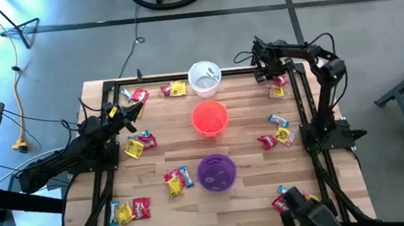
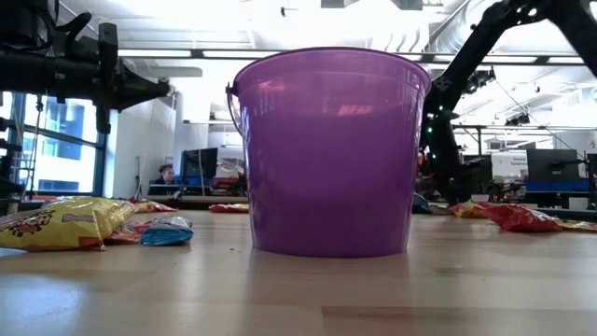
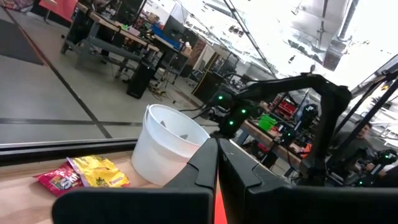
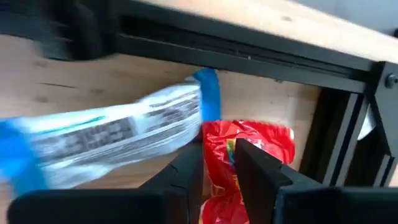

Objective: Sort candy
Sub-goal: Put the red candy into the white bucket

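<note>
1. Seen from above, the candy is scattered in small clusters around three cups set in a line down the middle of the table (image 1: 256,197): a white cup (image 1: 205,79), an orange cup (image 1: 209,118) and a purple cup (image 1: 216,172), presumably one per wrapper colour. The left gripper (image 1: 128,115) is held above the left side, just by a yellow-and-red cluster (image 1: 139,144). The right gripper (image 1: 263,63) is reached to the far right corner, over a red sweet (image 1: 279,87).

2. At table height, the purple cup (image 2: 330,154) fills the middle; a yellow packet (image 2: 65,224) and a blue one (image 2: 166,231) lie to one side, red wrappers (image 2: 515,217) to the other.

3. Past the left wrist, the fingers (image 3: 205,167) are seen pressed together with nothing between them; the white cup (image 3: 166,146) and a yellow packet (image 3: 99,172) lie ahead.

4. Past the right wrist, the fingers (image 4: 255,163) are set narrowly apart around the red sweet (image 4: 249,142), beside a blue-white packet (image 4: 112,134); whether it is actually clamped cannot be told.
</note>
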You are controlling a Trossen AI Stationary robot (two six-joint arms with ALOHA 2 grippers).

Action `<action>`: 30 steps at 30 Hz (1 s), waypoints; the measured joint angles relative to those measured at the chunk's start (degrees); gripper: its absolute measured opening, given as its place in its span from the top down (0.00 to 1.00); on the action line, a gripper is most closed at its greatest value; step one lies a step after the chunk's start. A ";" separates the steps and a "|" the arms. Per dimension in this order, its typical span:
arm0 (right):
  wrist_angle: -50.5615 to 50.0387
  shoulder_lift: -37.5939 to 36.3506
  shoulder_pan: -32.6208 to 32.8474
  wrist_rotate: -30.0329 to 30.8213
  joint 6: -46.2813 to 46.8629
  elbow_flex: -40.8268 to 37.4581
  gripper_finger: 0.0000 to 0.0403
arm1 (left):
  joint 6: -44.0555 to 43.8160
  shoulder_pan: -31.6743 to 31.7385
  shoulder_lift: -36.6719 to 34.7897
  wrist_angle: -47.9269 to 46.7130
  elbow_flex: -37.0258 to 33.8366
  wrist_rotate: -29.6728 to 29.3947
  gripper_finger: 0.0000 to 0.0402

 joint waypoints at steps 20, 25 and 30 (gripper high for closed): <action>-15.30 0.19 2.02 -14.23 -10.75 22.90 1.00 | 0.01 0.00 0.00 0.00 0.00 0.00 1.00; -16.45 0.10 6.91 -20.06 -11.64 32.54 1.00 | 0.01 0.01 0.00 -0.02 0.00 0.00 1.00; -15.20 0.03 15.44 -22.76 -11.63 41.98 1.00 | 0.01 0.01 0.00 -0.02 0.00 0.00 1.00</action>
